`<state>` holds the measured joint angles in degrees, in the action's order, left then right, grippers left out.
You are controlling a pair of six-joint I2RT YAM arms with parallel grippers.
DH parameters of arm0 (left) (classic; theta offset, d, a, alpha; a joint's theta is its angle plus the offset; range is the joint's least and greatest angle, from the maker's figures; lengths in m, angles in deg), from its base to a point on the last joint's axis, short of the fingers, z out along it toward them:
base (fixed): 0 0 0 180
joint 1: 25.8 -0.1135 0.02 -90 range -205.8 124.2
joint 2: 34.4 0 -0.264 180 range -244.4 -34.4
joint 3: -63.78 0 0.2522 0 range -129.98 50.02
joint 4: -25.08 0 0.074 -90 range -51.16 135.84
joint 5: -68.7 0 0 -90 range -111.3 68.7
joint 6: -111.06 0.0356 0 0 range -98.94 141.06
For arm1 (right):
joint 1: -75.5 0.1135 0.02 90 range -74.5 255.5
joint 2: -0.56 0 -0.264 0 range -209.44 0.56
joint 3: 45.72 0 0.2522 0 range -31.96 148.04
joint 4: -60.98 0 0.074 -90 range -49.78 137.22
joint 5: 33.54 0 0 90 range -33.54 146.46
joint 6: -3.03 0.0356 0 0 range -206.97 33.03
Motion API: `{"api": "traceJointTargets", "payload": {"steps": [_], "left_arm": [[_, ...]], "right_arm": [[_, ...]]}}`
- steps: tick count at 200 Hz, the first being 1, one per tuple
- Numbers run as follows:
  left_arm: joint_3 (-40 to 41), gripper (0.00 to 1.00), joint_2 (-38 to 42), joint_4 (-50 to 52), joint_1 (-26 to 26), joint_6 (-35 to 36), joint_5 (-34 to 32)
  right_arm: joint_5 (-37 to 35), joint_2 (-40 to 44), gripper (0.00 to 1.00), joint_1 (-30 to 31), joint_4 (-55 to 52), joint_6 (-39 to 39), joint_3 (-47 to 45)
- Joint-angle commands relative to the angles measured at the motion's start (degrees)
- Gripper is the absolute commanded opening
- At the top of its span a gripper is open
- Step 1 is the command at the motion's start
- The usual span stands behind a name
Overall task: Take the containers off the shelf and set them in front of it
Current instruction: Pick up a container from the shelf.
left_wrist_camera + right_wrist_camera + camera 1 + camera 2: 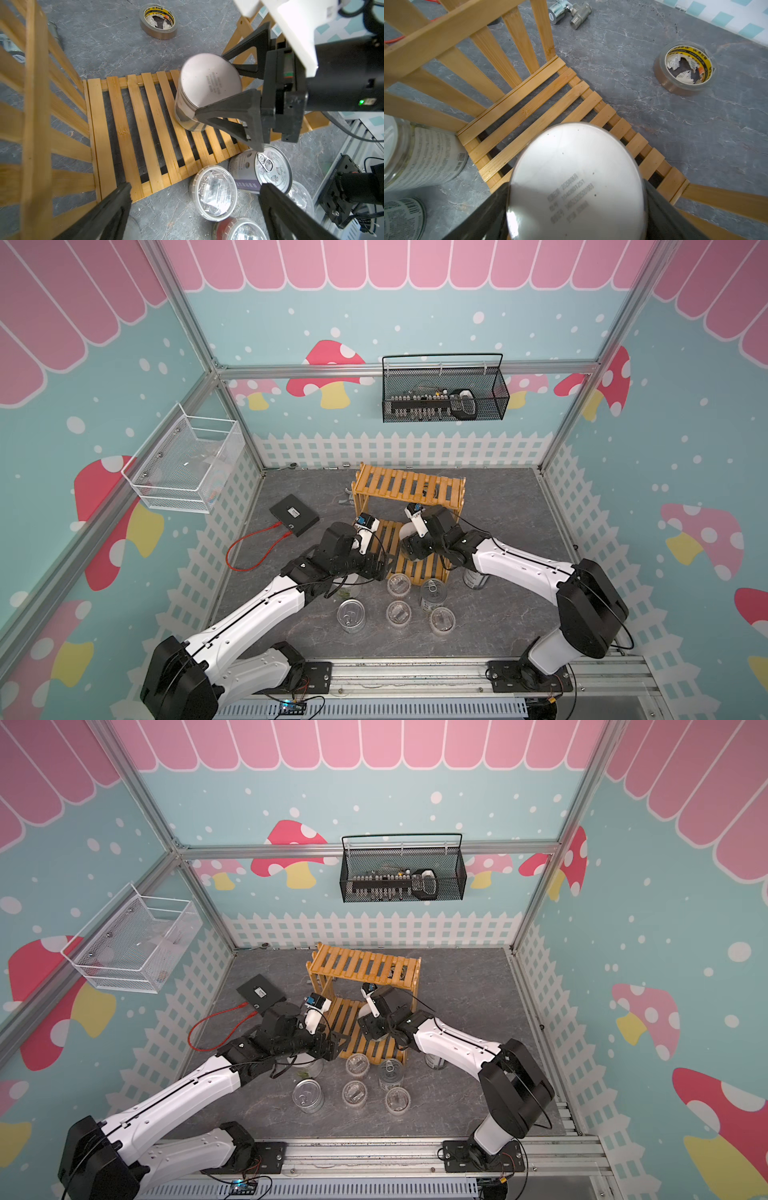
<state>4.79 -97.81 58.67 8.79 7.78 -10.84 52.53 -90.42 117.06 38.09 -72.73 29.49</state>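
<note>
The wooden shelf [409, 485] [363, 965] stands at the back middle of the table. One white-lidded jar [209, 83] [575, 176] stands on its lower slats [133, 124]. My right gripper [209, 84] [575, 197] is shut on this jar, one finger on each side just under the lid. Several containers stand on the table in front of the shelf: clear jars [399, 585] [214, 191] and pull-tab tins [351, 615] [270, 168]. By the shelf's front left corner my left gripper [380, 568] [194, 188] hangs open above the table, holding nothing.
A tape roll [159, 20] [685, 68] and a metal valve fitting [571, 12] lie behind the shelf. A black box with a red cable [294, 514] lies to its left. A black wire basket [444, 393] and a white mesh basket [187, 464] hang on the walls.
</note>
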Motion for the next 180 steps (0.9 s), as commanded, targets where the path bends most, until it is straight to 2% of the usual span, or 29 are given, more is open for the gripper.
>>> {"api": "traceJointTargets", "payload": {"steps": [1, 35, 125, 180], "left_arm": [[-0.34, 0.99, 1.03, -0.92, -0.42, -0.44, -0.53], [-0.17, 0.99, 1.78, -0.93, -0.67, -0.34, -0.80], [-0.37, 0.99, 0.12, -0.89, -2.32, 0.00, 0.38], [-1.08, 0.99, -2.34, -1.55, -2.95, -0.04, 1.42]], "right_arm": [[-1.60, 1.20, 0.69, -0.33, 5.15, -2.74, 1.28], [-1.05, -1.25, 0.70, -1.88, 5.43, -5.46, 3.29], [5.10, -7.46, 0.69, -10.83, 6.75, -11.41, 10.79], [14.70, -8.61, 0.68, -12.65, 7.90, -13.33, 12.16]]}}
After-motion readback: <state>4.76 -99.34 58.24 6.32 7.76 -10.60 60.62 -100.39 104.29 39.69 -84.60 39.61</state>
